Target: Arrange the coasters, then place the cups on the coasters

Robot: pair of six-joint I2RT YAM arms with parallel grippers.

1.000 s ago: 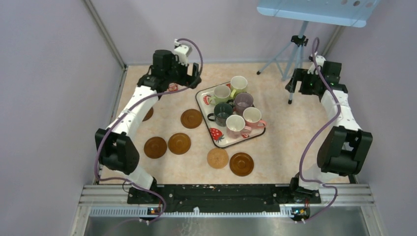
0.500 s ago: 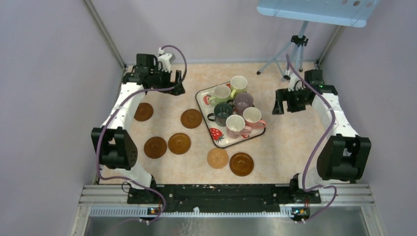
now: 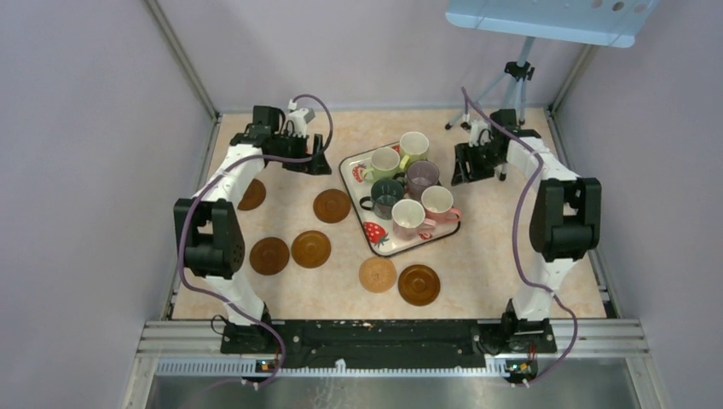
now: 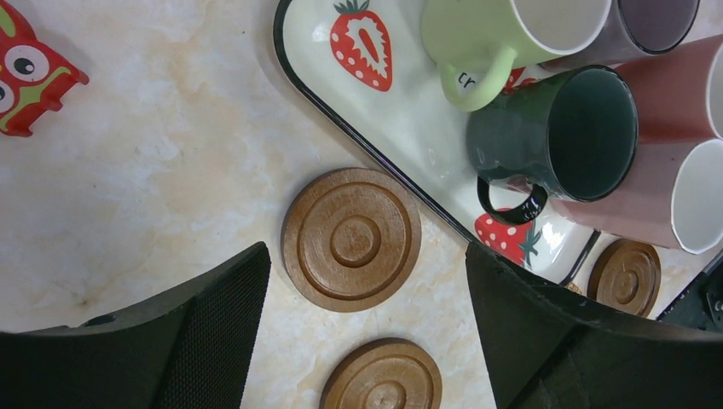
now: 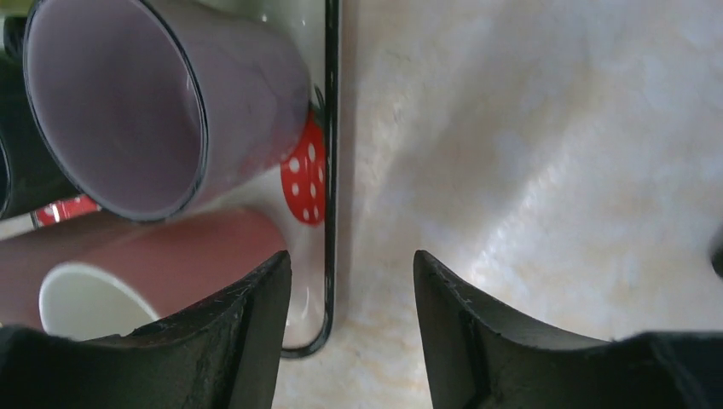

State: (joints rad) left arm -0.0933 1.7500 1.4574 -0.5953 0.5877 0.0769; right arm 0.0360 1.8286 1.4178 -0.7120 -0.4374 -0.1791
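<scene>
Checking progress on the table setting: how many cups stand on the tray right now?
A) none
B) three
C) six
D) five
C: all six cups stand crowded together on the strawberry tray, and none sits on a coaster.

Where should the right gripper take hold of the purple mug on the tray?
Probably by its rim wall on the side facing the tray's right edge, coming from above with one finger inside. The purple mug stands upright, mouth open, and other mugs crowd its other sides; that side is free.
</scene>
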